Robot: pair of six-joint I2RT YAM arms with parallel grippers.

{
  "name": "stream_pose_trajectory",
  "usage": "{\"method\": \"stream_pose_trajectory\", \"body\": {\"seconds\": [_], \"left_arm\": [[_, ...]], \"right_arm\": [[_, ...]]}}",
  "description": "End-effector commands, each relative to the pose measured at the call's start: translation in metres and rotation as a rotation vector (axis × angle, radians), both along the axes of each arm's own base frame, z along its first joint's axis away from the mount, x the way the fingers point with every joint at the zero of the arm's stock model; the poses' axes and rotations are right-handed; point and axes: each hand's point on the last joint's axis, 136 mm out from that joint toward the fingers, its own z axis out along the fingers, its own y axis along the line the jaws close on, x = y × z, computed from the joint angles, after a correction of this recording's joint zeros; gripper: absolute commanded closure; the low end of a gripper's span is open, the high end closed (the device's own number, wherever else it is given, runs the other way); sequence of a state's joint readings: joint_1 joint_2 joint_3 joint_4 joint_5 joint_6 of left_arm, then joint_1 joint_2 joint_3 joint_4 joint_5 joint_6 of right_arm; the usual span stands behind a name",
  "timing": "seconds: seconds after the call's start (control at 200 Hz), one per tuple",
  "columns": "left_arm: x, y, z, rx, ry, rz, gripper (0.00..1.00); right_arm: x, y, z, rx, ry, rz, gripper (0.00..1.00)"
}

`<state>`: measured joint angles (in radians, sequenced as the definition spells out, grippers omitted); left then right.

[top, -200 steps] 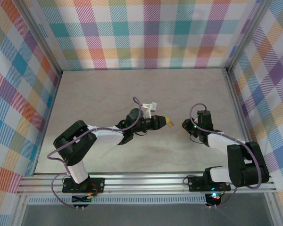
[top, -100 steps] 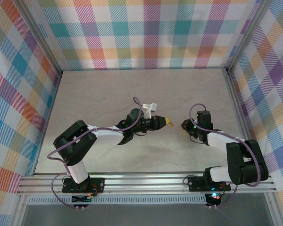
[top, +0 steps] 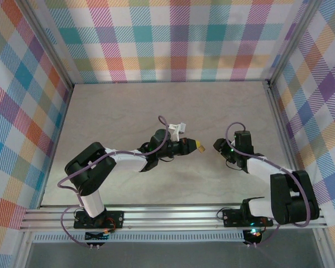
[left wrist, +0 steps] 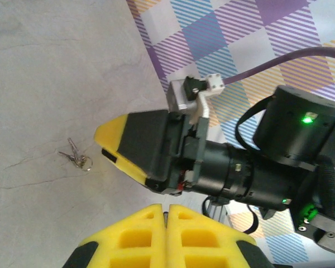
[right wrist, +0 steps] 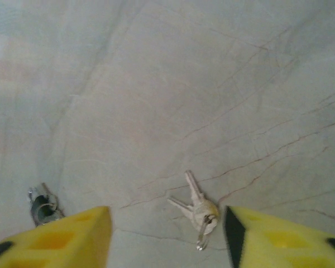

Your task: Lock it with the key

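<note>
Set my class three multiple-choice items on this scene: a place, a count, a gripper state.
1. Where do the keys lie? A on the table between the right gripper's fingers; B on the checked wall; C on an arm's base.
2. How many keys are on the ring? A one; B two; C five.
3. The left gripper is: A wide open; B shut; C holding a cup.
Key: A, they lie between its spread fingers; B, two blades fan out; B, its yellow fingers meet.

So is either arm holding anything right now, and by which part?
The left arm is holding the lock. The right gripper is open over the keys, which lie loose on the table. The left gripper is shut, the lock pinched at its fingertips.
</note>
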<state>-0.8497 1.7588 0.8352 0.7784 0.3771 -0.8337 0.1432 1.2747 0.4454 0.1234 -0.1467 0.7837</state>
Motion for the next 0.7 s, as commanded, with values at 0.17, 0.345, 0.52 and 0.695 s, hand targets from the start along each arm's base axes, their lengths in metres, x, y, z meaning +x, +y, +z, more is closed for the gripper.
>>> {"method": "stream_pose_trajectory", "body": {"seconds": [0.17,0.345,0.52,0.695], "left_arm": [[-0.001,-0.01,-0.002,0.028,-0.038,-0.031,1.0],[0.001,-0.011,-0.011,0.058,-0.027,-0.028,1.0],[0.0,-0.016,-0.018,0.092,-0.02,-0.034,1.0],[0.001,-0.02,-0.028,0.137,-0.003,-0.03,1.0]], "right_arm": [[0.0,0.003,0.056,0.002,-0.121,0.05,0.01],[-0.017,-0.007,0.097,-0.049,-0.185,0.036,0.01],[-0.043,-0.036,0.131,-0.195,-0.253,-0.032,0.01],[-0.057,-0.046,0.114,-0.22,-0.26,-0.068,0.01]]}}
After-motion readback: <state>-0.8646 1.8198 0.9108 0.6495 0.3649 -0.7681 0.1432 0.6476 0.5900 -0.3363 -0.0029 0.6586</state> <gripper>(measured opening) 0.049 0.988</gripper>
